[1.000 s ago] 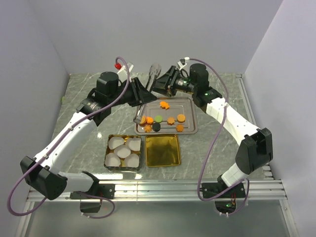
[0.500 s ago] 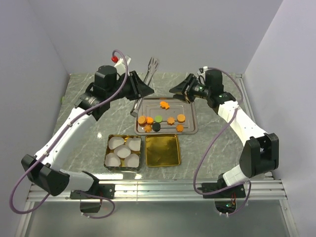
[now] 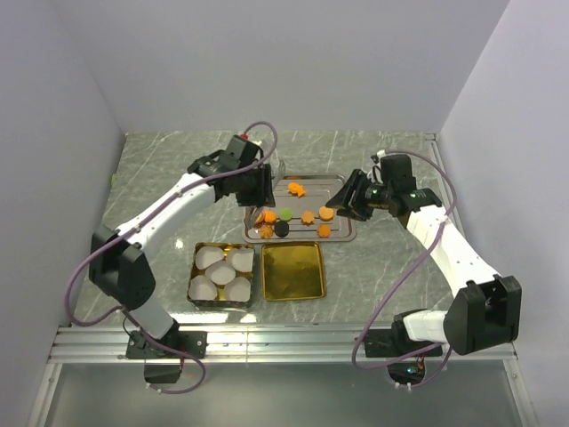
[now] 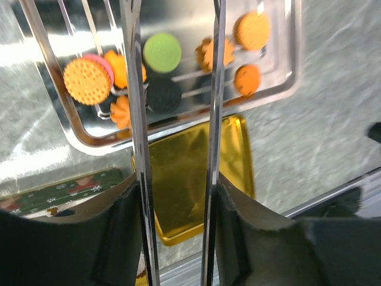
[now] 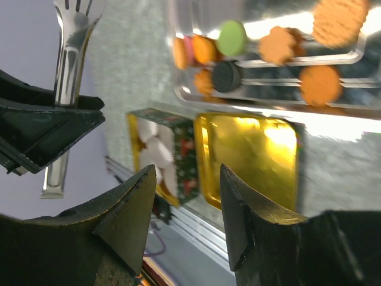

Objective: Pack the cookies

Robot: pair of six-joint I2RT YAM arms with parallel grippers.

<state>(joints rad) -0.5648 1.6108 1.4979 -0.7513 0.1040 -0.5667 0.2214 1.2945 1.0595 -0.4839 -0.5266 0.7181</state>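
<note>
Several cookies lie on the silver tray (image 3: pixel 343 181): an orange flower (image 3: pixel 296 189), a green disc (image 3: pixel 285 213), a black disc (image 3: pixel 282 228) and orange discs (image 3: pixel 326 213). My left gripper (image 3: pixel 257 189) hovers over the tray's left end, shut on metal tongs (image 4: pixel 136 113). Their two arms run between its pads (image 4: pixel 122 232) and point to the back of the table. My right gripper (image 3: pixel 348 197) hangs open and empty at the tray's right edge; its fingers (image 5: pixel 138 199) frame nothing.
In front of the tray sit a tin (image 3: pixel 197 252) holding white paper cups (image 3: pixel 221 273) and an empty gold tin (image 3: pixel 292 270). The grey walls close in on the back and both sides. A metal rail runs along the near edge.
The left arm has lowered the tongs over the tray's left end. The right gripper has drawn away from the tongs to the tray's right edge.
</note>
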